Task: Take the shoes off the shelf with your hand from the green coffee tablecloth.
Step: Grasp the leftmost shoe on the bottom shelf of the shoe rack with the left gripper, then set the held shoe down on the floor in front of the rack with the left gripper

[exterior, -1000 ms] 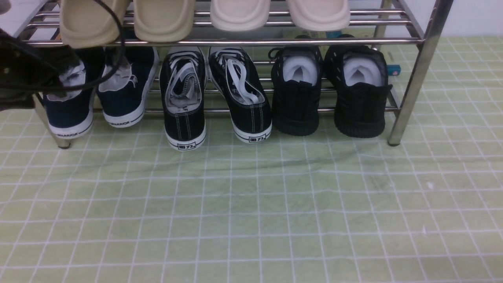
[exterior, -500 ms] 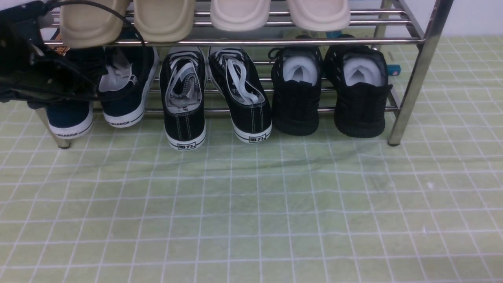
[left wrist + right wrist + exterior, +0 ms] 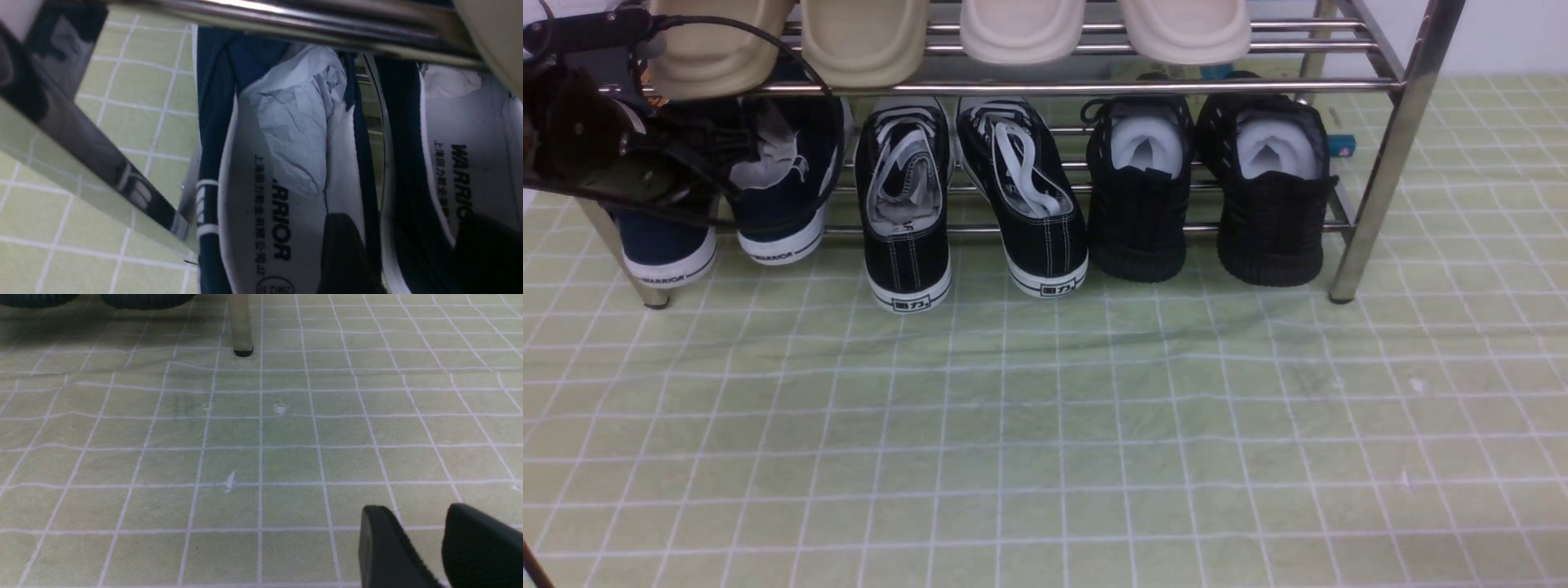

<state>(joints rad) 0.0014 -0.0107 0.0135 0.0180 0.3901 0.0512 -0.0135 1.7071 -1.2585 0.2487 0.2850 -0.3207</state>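
Front view: the shoes (image 3: 784, 204) stand side by side at the left end of the shelf (image 3: 1094, 86), on its lower tier, with their heels projecting past its front rail over the tablecloth (image 3: 1045, 425). The left claw (image 3: 715, 155) reaches in under the shelf's upper rail at that same end, and its body covers the outer shoe's opening. Left wrist view: the shoes (image 3: 294, 122) show soft canvas uppers, paper stuffing in the toes and rubber soles. Expect a light, pliable load whose walls fold under pressure, with the sole the only stiff part. The best hold appears to be the two adjoining inner side walls, pinched together near the heels so that both shoes lift as one. The left claw (image 3: 414, 257) is spread wide and grasps nothing. One fingertip sits inside each shoe, straddling those walls; contact with the insoles cannot be confirmed. Right wrist view: the right claw (image 3: 425, 555) hangs over bare tablecloth (image 3: 204, 437) forward of the shelf (image 3: 241, 326), well away from its right front leg, fingers apart and empty.
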